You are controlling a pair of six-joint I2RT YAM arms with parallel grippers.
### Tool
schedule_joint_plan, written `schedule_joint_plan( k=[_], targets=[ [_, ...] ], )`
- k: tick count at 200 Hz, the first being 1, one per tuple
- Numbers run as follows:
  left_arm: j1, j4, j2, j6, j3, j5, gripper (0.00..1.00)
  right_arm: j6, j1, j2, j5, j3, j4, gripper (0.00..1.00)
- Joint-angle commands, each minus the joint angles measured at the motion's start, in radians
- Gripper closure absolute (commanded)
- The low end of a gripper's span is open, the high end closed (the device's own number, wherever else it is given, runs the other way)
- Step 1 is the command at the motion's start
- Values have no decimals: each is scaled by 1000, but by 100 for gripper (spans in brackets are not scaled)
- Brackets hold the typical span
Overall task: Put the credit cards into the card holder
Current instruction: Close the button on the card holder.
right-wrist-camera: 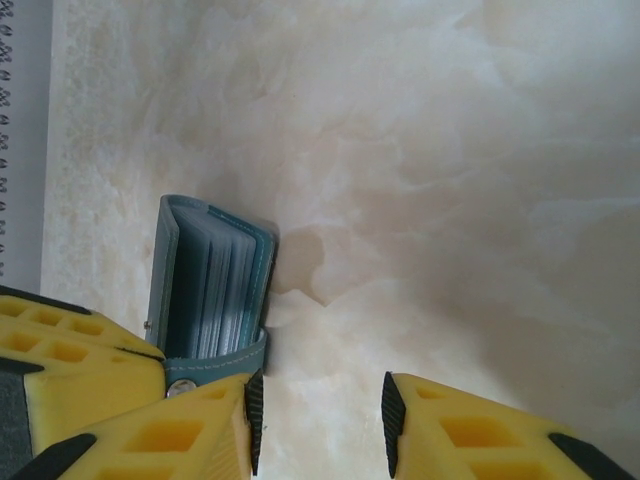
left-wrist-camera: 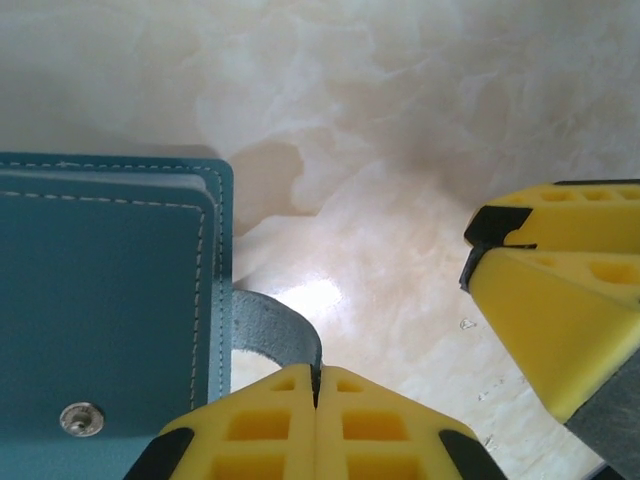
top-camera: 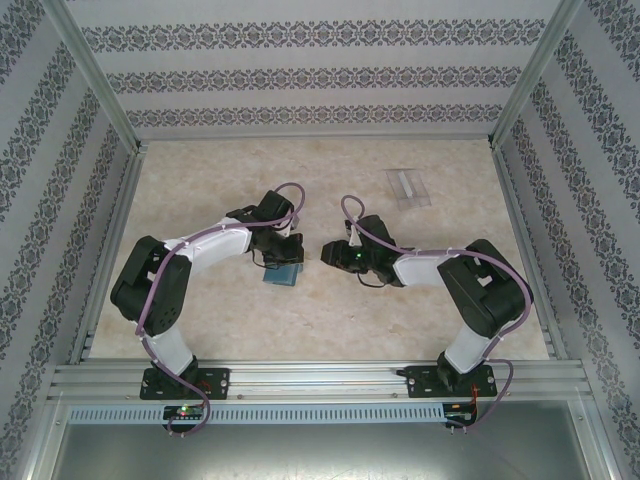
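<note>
The teal-blue card holder (left-wrist-camera: 100, 310) is held up off the table, its pale snap stud facing up near the lower left of the left wrist view. Its grey-backed strap (left-wrist-camera: 280, 330) curls from the edge into my left gripper (left-wrist-camera: 316, 372), whose jaws are pressed together on the strap's tip. In the right wrist view the card holder (right-wrist-camera: 210, 285) shows edge-on, slightly agape with its pale pockets visible. My right gripper (right-wrist-camera: 320, 420) is open just right of it, with bare table between the pads. From above, both grippers (top-camera: 280, 252) (top-camera: 328, 252) face each other over the holder (top-camera: 282, 276). The credit cards are out of view.
A clear plastic box (top-camera: 408, 187) lies at the back right of the marble-patterned table (top-camera: 200, 180). Patterned walls and metal posts fence the table on three sides. The right gripper's yellow fingers (left-wrist-camera: 560, 290) stand close beside the left one.
</note>
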Motion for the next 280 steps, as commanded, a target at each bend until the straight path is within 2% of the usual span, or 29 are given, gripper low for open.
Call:
schedule_joint_plan(
  k=[1,35,52,94,144,169,237,253,270,280],
  targets=[
    [-9,-42,-8,24,14,-18,100,-9,4,37,-50,60,-18,61],
    [2,10,-19,18,-12,57,100,71,3,110,-122,134,17,61],
    [5,25,-26,12,-19,67,100,67,23,127,-105,185,-35,61],
    [17,28,-31,10,-24,72,100,195,29,209,-162,241,51,61],
    [20,42,-25,2,-31,74,100,248,38,263,-210,263,88,61],
    [20,41,-21,0,-28,80,100,291,38,282,-241,255,149,67],
    [20,26,-21,6,-15,88,100,367,43,335,-306,271,226,64],
    [20,26,-21,5,-16,87,100,363,42,338,-310,268,219,72],
    [22,28,-23,3,-20,85,100,355,41,341,-314,264,216,90],
    [21,26,-25,2,-21,84,100,350,40,341,-313,261,213,97]
  ],
)
